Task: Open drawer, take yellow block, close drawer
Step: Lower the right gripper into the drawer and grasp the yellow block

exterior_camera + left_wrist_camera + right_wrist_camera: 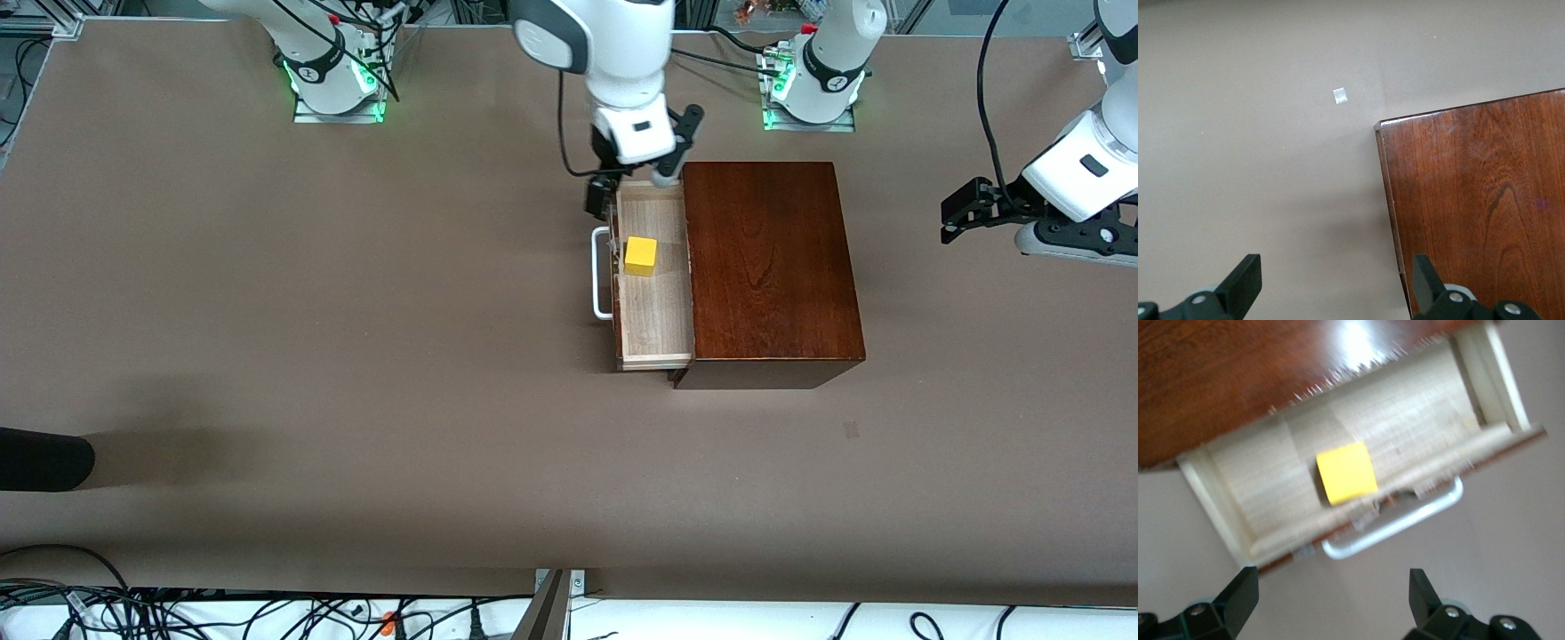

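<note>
Pale light-wood drawer (655, 302) w/ white bar handle pulled out, small bright yellow block (640, 256) inside
Right gripper (633, 182) over drawer, fingers apart, empty; left gripper (965, 213) waits w/ fingers apart, past dark reddish-brown wooden box (769, 267)

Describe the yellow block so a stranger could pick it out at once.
Find the dark reddish-brown wooden box in the middle of the brown table. Its pale drawer is pulled out toward the right arm's end, under the open right pincer. The yellow block sits inside, next to the white handle: the only bright, small cube there.
</note>
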Tool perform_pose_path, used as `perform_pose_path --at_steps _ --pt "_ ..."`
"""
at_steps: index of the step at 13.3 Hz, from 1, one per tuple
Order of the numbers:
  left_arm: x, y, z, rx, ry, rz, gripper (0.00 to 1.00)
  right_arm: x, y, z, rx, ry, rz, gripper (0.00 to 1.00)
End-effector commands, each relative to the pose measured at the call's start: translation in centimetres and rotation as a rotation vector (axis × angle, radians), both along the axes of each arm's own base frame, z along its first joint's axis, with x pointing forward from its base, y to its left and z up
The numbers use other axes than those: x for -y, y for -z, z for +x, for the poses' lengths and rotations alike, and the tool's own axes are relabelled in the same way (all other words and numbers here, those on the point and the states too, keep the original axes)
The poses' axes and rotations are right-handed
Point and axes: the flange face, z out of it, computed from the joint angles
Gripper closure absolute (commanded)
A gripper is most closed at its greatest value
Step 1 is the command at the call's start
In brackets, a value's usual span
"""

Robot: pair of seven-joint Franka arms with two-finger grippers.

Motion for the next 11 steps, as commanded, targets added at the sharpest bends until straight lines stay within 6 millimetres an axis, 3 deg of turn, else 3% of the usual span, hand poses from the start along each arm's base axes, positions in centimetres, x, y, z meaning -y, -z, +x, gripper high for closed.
perform_pose_path --at_steps 1,6,11 --pt "-0.1 -0.6 0.1 -0.003 0.008 -0.008 0.0 -2.1 2.8 0.8 0.049 -0.124 0.004 0.0" --pt "0.3 -0.7 0.1 -0.002 0.014 -0.008 0.0 -3.0 4.4 2.6 0.081 -0.187 0.042 0.0" --pt "0.3 -0.7 0.1 -0.003 0.014 -0.008 0.0 -2.8 7.9 3.6 0.068 -0.214 0.021 0.0"
